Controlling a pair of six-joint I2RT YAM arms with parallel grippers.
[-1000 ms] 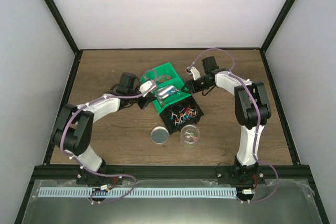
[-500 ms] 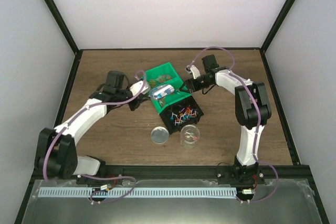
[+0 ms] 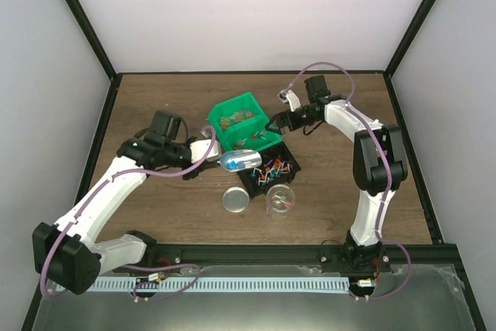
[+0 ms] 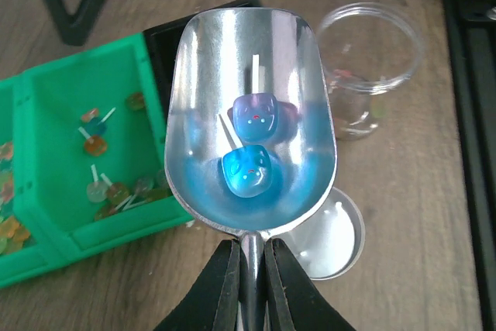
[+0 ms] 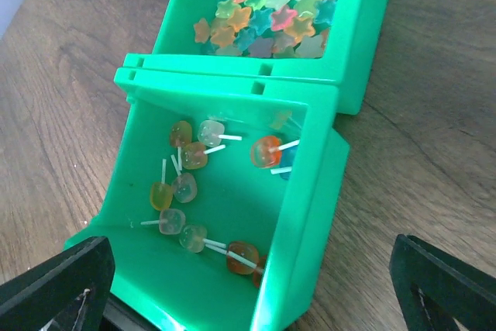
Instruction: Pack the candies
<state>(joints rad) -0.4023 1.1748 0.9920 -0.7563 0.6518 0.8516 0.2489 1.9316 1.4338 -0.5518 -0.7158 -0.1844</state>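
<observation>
- The wooden table [image 3: 155, 98] carries everything; the containers sit grouped near its middle.
- The left arm [image 3: 108, 191] reaches in from the near left. The right arm [image 3: 364, 145] bends round from the right side.
- A green bin [image 3: 240, 118] with two compartments stands farthest from the arm bases. One compartment holds star-shaped sweets [image 5: 263, 17], the other small lollipops [image 5: 194, 184] in pale and orange tones.
- A black bin [image 3: 267, 170] sits against the green bin's near side. It holds the main heap of the candies [image 3: 271, 167], a mix of red, blue, orange and white.
- The left gripper [image 4: 249, 253] is pinched narrow on the handle of a metal scoop [image 4: 248, 114]. The scoop's bowl is held level above the left edge of the black bin.
- The right gripper [image 3: 277, 123] stands wide apart, holding nothing, at the green bin's right edge, with the lollipop compartment between its fingers in the right wrist view.
- A clear cup [image 3: 280, 201] stands upright just in front of the black bin, with a few small sweets at its bottom.
- A round lid [image 3: 235, 200] lies flat on the table just left of the cup, apart from it.
- Two candies on white sticks lie in the scoop, touching: one blue [image 4: 248, 172] and one purple [image 4: 260, 114].
</observation>
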